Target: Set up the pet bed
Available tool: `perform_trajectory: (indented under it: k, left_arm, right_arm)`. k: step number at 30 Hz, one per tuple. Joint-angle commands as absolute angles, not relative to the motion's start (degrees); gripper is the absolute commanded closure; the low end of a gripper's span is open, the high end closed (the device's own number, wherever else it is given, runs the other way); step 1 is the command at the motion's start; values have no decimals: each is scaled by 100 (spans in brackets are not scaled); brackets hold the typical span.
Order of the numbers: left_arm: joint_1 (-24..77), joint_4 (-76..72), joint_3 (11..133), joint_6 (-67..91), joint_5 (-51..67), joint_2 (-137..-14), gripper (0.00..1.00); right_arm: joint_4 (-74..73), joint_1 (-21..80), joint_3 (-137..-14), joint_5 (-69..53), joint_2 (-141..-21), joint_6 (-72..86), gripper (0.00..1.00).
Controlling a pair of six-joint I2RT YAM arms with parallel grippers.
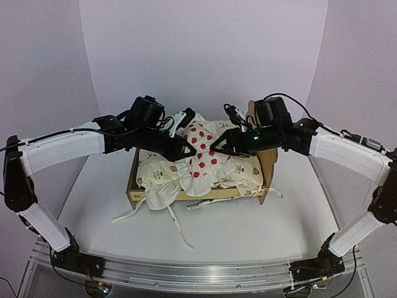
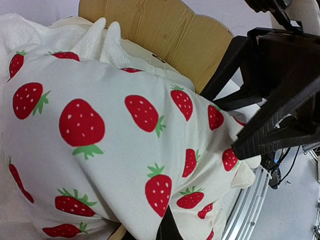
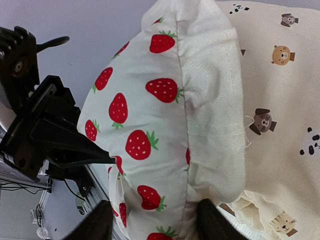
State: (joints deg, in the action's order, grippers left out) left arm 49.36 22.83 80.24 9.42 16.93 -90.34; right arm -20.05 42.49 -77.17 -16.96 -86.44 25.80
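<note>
The pet bed (image 1: 205, 196) is a light plywood frame in the middle of the table, headboard (image 1: 268, 162) to the right. The headboard's plywood (image 2: 160, 35) shows behind the pillow. A cream animal-print cover (image 1: 161, 174) (image 3: 285, 100) lies crumpled inside it. Above it hangs a white strawberry pillow (image 1: 201, 152) (image 2: 125, 150) (image 3: 150, 125). My left gripper (image 1: 186, 149) (image 2: 162, 225) is shut on the pillow's left end. My right gripper (image 1: 214, 151) (image 3: 155, 225) is open, its fingers (image 3: 100, 222) astride the pillow's right edge, and the pillow does not look pinched.
The cover's white ties (image 1: 177, 230) trail over the bed's front rail onto the table. An aluminium rail (image 1: 198, 273) with the arm bases runs along the near edge. White walls close in at the back and sides.
</note>
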Motion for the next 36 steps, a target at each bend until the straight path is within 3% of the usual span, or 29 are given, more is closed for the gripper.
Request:
perform_trajectory:
  k: [1,5,7,13,15,16,24,36]
  left_arm:
    - [4939,1879,7959,980,1979,-8757,100]
    - [4939,1680,7741,1117,1961,-8580,97]
    - [4939,1663,7663,1170,1790,-8422,91]
    - [4939,1717,7213,1479,662,-7602,22]
    - [4939,1730,7034,1563,344,-7300,7]
    - [4939,1727,6935,1589,241,-7147,4]
    - [4938,1844,6456,1705,75,-6346,0]
    - [4940,1749,6106,1766,325,-6227,2]
  right_arm:
    - [-1656,4356,-7839,-1870,-8726,2791,65]
    - [-1618,4407,-7736,-1659,-8686,2840,96]
    - [-1617,4435,-7670,-1390,-8613,2874,100]
    - [-1617,4451,-7443,42,-8300,3025,100]
    - [-1617,4448,-7476,519,-8282,2993,100]
    - [-1617,4448,-7524,762,-8315,2922,100]
    - [-1451,4445,-7860,1998,-8496,2511,100]
    - [-1484,4269,-8436,2343,-9623,1882,100]
